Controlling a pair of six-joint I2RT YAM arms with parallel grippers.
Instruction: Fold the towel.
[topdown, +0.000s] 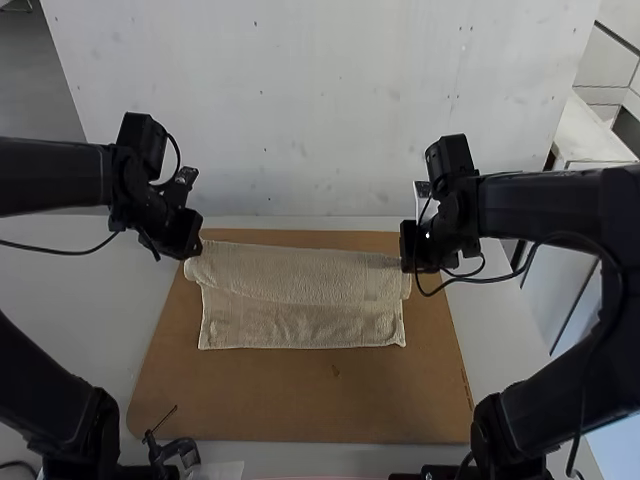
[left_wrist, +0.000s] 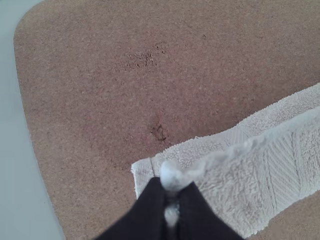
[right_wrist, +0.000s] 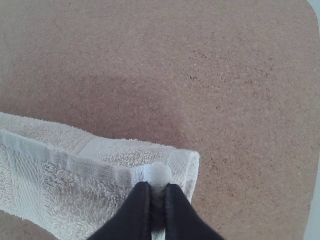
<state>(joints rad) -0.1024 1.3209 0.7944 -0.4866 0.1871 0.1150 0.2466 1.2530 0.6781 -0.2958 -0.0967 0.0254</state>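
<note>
Towel (topdown: 300, 325): stretched between both, parallel to far edge of board (topdown: 290, 400)
Left gripper (left_wrist: 171, 186): closed, one end pinched
Right gripper (right_wrist: 157, 187): closed, other end pinched

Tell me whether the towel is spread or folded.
Partly folded: one layer of the towel overlaps another, with the left pincer and right pincer each gripping an upper-layer corner.

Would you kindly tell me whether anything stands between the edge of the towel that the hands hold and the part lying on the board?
Nothing visible does. The left hand and right hand pinch the towel near opposite ends of that edge, and no object rests on the part spread over the brown board.
</note>
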